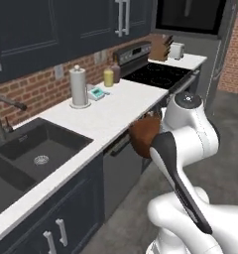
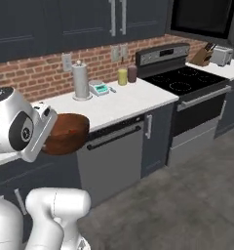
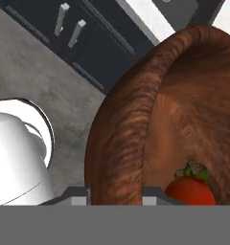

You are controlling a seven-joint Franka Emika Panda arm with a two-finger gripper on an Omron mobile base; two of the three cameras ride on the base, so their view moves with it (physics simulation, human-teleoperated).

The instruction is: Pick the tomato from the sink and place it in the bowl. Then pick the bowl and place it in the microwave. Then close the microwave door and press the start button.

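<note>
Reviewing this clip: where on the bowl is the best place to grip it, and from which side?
By the rim wall. The bowl is deep with a thin, upstanding wall, so the hand should come from above the edge, one finger inside and one outside. That keeps it off the tomato resting at the bottom inside.

The white arm is folded close above its base, its hand level with the counter edge. The gripper [image 3: 114,194] is closed on the rim of the bowl [image 3: 136,119], one finger either side.

Even, soft rendered light; faint shadows, slightly blurry, no glare.
</note>
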